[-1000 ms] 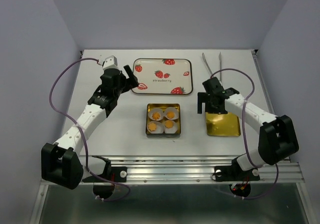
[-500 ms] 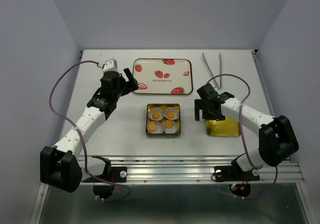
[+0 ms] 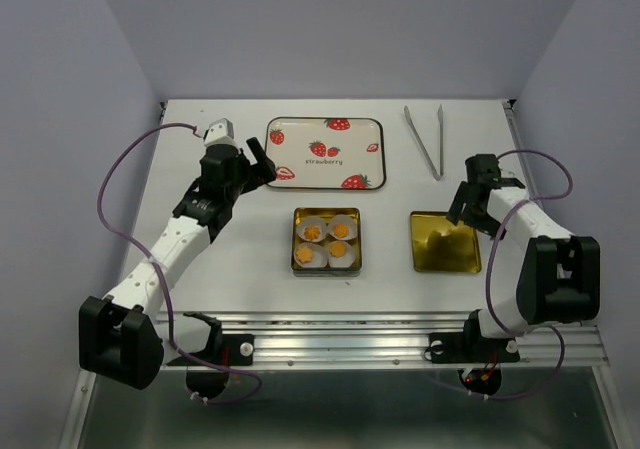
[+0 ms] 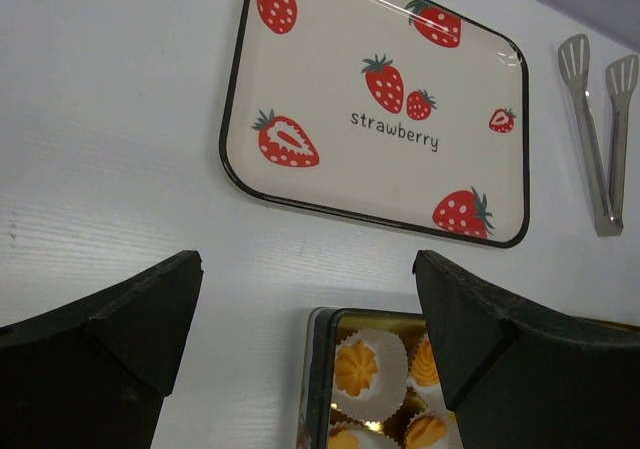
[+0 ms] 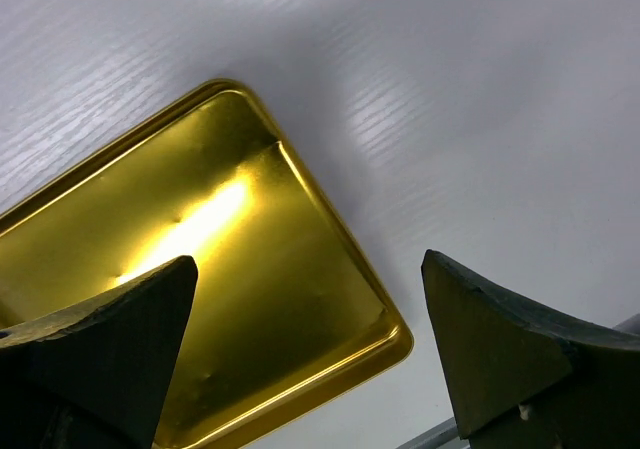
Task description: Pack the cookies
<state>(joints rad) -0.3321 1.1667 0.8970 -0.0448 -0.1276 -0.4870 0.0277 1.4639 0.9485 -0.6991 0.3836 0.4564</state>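
Pale lilac walls (image 3: 60,89) close in a white table (image 3: 385,279), and only the overhead view gives us everything at once. There all four cookies (image 3: 326,241) sit in white paper cups (image 3: 343,217) inside a square gold tin (image 3: 296,239). The tin lies nearer the bases than the left gripper (image 3: 264,163) and a little to its right, and well to the left of the right gripper (image 3: 466,215).

The left wrist view trims that down. Below and between its fingers (image 4: 110,339) we catch just one end of the tin, with parts of all four cookies. In return it shows what the overhead blurs: the word "strawberry" printed on the strawberry tray (image 4: 380,119) straight ahead, and the slotted tips of the tongs (image 4: 600,139) off to the right. The right wrist view takes in only the gold lid (image 5: 250,269) and bare table, with a bright streak of reflected light across the lid's inside.

We see the left gripper spread wide, with nothing between its jaws but table. From above it sits at the tray's left edge, while its own camera shows the tray lying ahead of the fingertips and apart from them.

The right gripper is spread just as wide and grips nothing. It hangs over the lid's far right corner, and the lid lies flat, hollow side up. We cannot tell whether its tips touch the metal.
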